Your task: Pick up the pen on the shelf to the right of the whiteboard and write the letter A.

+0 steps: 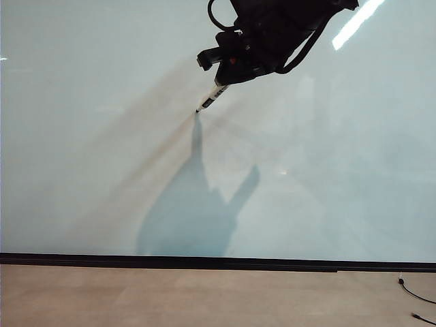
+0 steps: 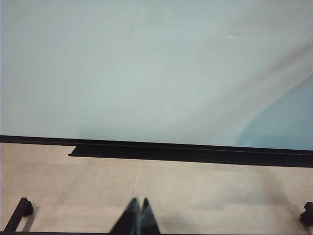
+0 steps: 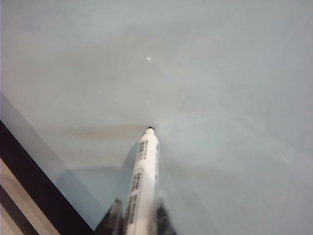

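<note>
The whiteboard (image 1: 95, 136) fills most of the exterior view, pale and glossy with a black strip along its lower edge. My right gripper (image 1: 222, 83) comes in from the upper middle and is shut on the pen (image 1: 212, 97), a white barrel with dark print. The pen's black tip points down-left at the board and meets its own shadow there. In the right wrist view the pen (image 3: 143, 181) stands between the right gripper (image 3: 139, 215) jaws, tip against the whiteboard (image 3: 220, 98). No letter A shows on the board. My left gripper (image 2: 139, 203) is shut and empty over the floor.
A black shelf (image 2: 195, 152) runs under the whiteboard (image 2: 146, 68) above the tan floor (image 1: 204, 296). A thin black cable (image 1: 415, 294) lies on the floor at the lower right. Black frame parts (image 2: 18, 213) stand near the left gripper.
</note>
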Robot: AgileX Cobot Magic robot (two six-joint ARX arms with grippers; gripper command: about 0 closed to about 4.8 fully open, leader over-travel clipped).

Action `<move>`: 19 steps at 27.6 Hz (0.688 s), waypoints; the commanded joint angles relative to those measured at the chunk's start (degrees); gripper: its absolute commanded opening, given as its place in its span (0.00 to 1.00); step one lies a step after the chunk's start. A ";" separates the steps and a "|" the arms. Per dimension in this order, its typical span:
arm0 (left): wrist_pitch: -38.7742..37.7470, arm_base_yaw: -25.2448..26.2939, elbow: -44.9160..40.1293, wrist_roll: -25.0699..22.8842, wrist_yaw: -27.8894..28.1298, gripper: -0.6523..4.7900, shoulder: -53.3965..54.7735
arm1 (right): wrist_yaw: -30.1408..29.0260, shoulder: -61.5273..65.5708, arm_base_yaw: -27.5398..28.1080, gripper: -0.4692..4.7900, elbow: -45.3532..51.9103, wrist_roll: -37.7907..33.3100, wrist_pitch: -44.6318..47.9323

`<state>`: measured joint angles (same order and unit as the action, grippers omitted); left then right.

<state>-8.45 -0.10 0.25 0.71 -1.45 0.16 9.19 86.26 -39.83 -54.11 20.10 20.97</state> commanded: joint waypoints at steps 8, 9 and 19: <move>0.35 -0.02 0.13 -0.26 -0.04 0.11 0.02 | 3.30 -5.31 0.15 0.08 -0.37 1.88 1.09; 0.35 -0.02 0.13 -0.26 -0.07 0.11 0.02 | 3.85 -5.70 0.13 0.08 -0.37 2.25 1.11; 0.35 -0.02 0.13 -0.26 -0.07 0.11 0.02 | 6.23 -10.23 0.15 0.08 -0.37 3.98 1.42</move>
<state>-8.45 -0.10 0.25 0.71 -1.45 0.16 14.37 76.69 -39.83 -54.13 23.81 20.75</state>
